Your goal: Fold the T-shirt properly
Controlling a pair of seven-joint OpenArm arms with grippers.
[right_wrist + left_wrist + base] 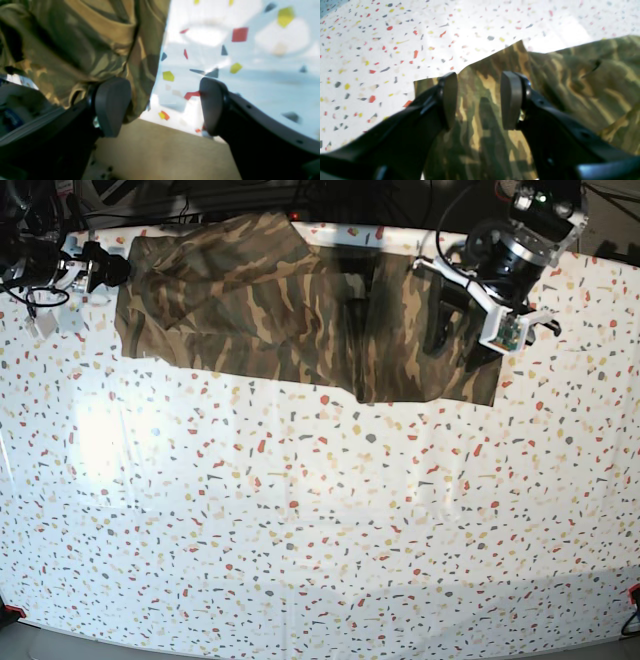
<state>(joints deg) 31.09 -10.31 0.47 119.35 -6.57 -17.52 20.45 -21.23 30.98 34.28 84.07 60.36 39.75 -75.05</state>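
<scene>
We see the right gripper (163,106) at the base view's left, its jaws wide apart with nothing between them. The T-shirt (82,50) hangs just beside its one fingertip (112,105), and the speckled worktop (250,62) lies past the other, with the worktop's edge below the gripper. In the base view the T-shirt (300,320) lies spread along the worktop's far edge, between the two grippers. At the right, the left gripper (478,100) hovers over the T-shirt's end, jaws apart and empty, camouflage cloth (480,120) showing between them.
</scene>
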